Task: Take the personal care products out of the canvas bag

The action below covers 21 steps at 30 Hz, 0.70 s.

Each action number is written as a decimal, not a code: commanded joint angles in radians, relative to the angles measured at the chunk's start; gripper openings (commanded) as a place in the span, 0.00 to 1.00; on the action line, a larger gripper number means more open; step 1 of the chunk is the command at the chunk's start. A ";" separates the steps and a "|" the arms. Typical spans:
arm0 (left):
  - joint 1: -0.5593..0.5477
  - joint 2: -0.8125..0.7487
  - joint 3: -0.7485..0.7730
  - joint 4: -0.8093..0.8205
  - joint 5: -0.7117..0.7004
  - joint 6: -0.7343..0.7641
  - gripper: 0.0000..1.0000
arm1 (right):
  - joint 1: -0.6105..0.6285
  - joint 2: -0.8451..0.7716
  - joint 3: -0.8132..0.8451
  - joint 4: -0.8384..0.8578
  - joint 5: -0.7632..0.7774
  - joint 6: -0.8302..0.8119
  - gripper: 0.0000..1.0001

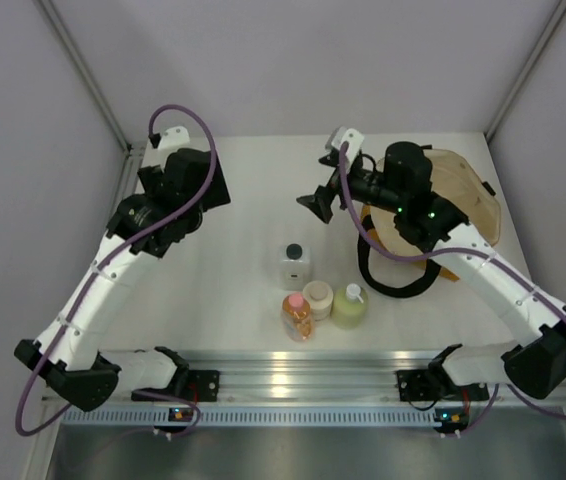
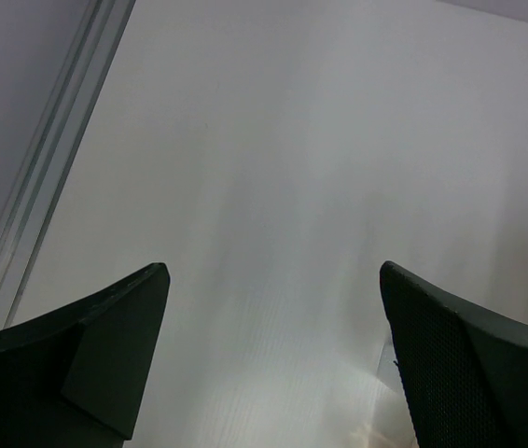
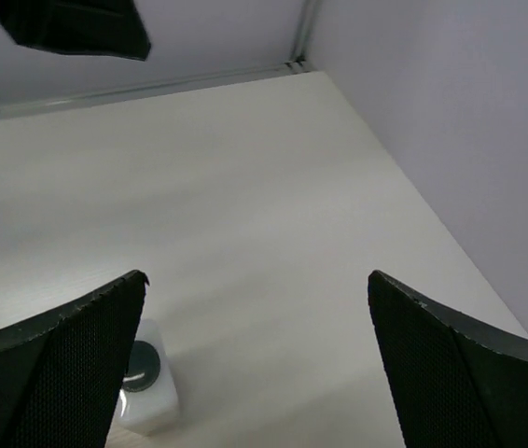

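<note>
Just a plain white table (image 1: pixel 253 190), boxed in by pale greyish walls (image 1: pixel 293 60) with slanted metal posts (image 1: pixel 82 70) (one at each back corner), plus a ribbed silver rail (image 1: pixel 303 378) along the near edge.

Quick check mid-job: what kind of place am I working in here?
Likely a lab robot cell, not a home: a white table boxed in by plain panels on metal posts, with the left arm and right arm bolted to an aluminium rail.
</note>
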 commanded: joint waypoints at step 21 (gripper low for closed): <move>0.143 0.047 0.242 -0.200 -0.090 0.024 0.98 | -0.148 -0.362 0.237 -0.747 1.004 0.428 0.99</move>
